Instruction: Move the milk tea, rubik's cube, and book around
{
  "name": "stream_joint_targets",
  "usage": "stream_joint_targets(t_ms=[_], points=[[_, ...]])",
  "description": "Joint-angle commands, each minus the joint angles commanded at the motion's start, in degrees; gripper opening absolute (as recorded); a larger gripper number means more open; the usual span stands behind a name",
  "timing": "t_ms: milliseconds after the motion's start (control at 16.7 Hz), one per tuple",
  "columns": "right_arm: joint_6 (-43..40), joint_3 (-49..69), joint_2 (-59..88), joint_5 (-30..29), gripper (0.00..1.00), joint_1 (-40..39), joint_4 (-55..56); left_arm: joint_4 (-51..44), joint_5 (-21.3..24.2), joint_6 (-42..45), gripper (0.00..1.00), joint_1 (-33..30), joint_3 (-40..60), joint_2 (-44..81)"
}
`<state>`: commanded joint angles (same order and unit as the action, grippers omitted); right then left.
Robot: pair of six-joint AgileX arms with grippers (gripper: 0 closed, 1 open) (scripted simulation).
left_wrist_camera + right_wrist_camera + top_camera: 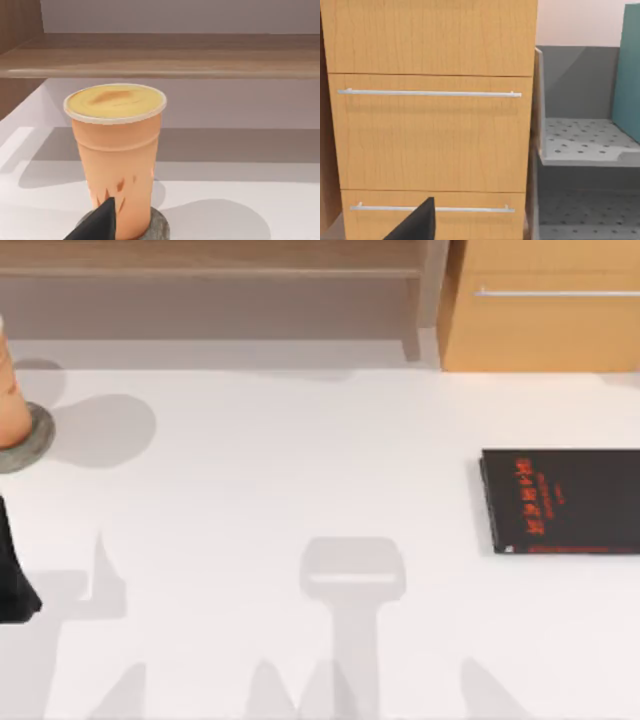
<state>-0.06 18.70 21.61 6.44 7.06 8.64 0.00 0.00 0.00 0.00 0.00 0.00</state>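
the milk tea (116, 155) is seen upright on a grey disc (157, 227), just ahead of the left gripper (97, 225); whether that gripper is wide or narrow cannot be told. the teal book (629, 70) is stood on a perforated grey shelf (580, 142) ahead of the right gripper (415, 222), beside wooden drawers (430, 130), and its spread cannot be told either.

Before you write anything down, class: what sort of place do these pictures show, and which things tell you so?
Probably a rendered study or office corner: a white table carrying a thin black book and a milk tea on a grey coaster, backed by a wooden drawer cabinet and a perforated grey rack.
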Motion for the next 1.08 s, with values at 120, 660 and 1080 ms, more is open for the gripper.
stream_joint_targets(t_ms=[120,660,1080], points=[[0.0,7.9,11.3,2.4,1.0,2.5,3.2,0.0,0.0,0.0,1.0,0.0,0.0,0.0],[-0.3,45.0,70.9,12.9,1.0,13.5,17.1,0.0,0.0,0.0,1.0,0.0,0.0,0.0],[-0.4,62.7,93.7,18.6,1.0,19.6,24.7,0.0,0.0,0.0,1.0,0.0,0.0,0.0]])
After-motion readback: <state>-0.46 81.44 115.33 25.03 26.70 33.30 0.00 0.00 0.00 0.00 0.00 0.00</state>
